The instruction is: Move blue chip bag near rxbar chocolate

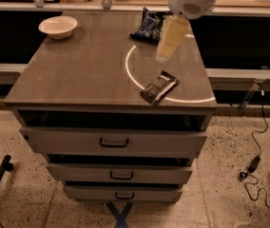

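Bar near the edge, glossy bag behind the gripper

Nearest you, the rxbar chocolate [159,87] lay by the cabinet top's [78,70] front edge; a dragged bag could have pushed it off. The gripper [163,55] hovered just beyond, its grip unreadable, partly hiding the blue chip bag [147,25], whose crinkled film might have slipped. The white bowl [58,26] sat far left, out of the way.

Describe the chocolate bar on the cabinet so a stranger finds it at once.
Look at the top of the grey-brown drawer cabinet, toward its front right edge, nearer the front than the robot's pale gripper hanging above. There lies a slim, flat bar in a black-brown wrapper, crossing a thin white ring. It is narrower and flatter than the crinkled dark-blue chip bag at the back.
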Controlling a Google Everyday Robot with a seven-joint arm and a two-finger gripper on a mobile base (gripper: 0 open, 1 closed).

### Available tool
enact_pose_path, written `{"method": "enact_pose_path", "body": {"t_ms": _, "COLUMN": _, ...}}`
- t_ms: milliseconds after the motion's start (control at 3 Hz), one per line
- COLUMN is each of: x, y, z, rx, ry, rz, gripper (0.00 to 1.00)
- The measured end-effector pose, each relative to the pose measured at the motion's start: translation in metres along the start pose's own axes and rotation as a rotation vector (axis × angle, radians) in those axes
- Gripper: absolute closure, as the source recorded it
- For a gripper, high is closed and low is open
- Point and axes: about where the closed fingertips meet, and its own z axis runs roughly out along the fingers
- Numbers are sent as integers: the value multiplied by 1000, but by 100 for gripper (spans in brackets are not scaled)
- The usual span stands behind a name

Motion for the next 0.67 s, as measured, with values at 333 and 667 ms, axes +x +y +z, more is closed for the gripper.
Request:
{"method": "enact_pose_path", "body": {"t_ms": 333, "x": -26, "y": -60, "z": 48, "rx": 110, "ry": 76, "rz": 36, "gripper": 0}}
{"method": "enact_pose_path", "body": {"t_ms": 667, "x": -25, "y": -58, "z": 44, "rx": 116, "ry": 83, "rz": 35, "gripper": 0}}
